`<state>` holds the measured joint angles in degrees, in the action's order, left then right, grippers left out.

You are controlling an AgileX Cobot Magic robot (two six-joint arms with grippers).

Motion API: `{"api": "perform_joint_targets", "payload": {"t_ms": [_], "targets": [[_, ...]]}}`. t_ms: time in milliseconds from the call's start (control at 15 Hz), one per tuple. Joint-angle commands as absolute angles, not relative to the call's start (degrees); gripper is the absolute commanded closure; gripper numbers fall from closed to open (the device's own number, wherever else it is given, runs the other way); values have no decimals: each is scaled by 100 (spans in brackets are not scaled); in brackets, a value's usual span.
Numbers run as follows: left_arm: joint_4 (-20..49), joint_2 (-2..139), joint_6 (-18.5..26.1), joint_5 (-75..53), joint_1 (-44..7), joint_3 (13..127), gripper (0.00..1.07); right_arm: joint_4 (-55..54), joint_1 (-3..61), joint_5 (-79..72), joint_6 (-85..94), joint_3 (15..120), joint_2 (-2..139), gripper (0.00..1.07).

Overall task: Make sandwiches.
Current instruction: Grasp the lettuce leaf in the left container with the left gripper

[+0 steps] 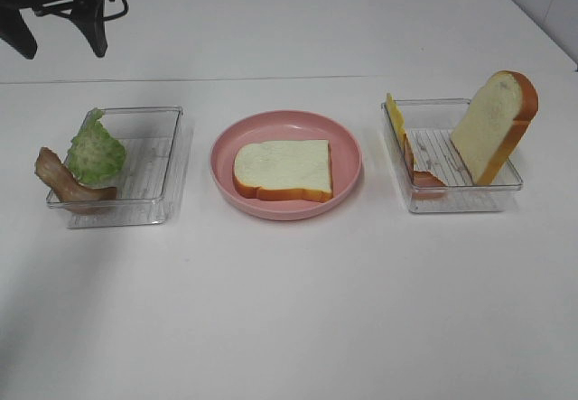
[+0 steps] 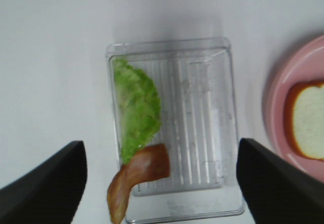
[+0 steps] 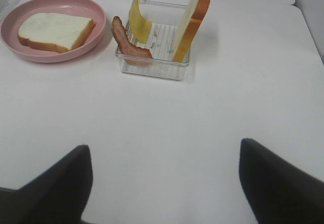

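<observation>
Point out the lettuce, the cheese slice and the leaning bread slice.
lettuce (image 2: 137, 107), left wrist view, middle of the leaf
cheese slice (image 3: 138, 20), right wrist view, yellow face
leaning bread slice (image 1: 483, 134), high view, white face

White table (image 1: 289, 328): pink plate (image 1: 349, 154), two trays (image 1: 155, 163) (image 1: 456, 194)

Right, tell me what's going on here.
Sandwich-making has barely begun: one bread slice lies on the pink plate. The left tool hangs open over the left tray of lettuce and bacon; the right tool, open too, faces the right tray holding cheese, a second bacon strip and the other slice.
</observation>
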<state>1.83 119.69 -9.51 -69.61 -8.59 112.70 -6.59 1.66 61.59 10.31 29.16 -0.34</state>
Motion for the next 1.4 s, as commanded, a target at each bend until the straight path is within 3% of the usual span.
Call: {"api": "perform_joint_targets", "payload": {"t_ms": [67, 267, 1067, 1333, 1400], "targets": [[-115, 11923, -945, -7380, -854, 10835, 31, -665, 132, 6113, 1026, 2911, -103, 32], [-498, 12072, -951, -7374, -854, 10766, 31, -665, 132, 6113, 1026, 2911, -103, 32], [-315, 13018, -1008, -6807, -854, 10777, 32, -665, 132, 6113, 1026, 2911, -103, 32], [-350, 13075, -1157, -6635, -854, 10777, 50, -665, 132, 6113, 1026, 2911, -103, 32], [-350, 13075, -1243, -6520, -854, 10777, 62, -665, 132, 6113, 1026, 2911, -103, 32]]}}
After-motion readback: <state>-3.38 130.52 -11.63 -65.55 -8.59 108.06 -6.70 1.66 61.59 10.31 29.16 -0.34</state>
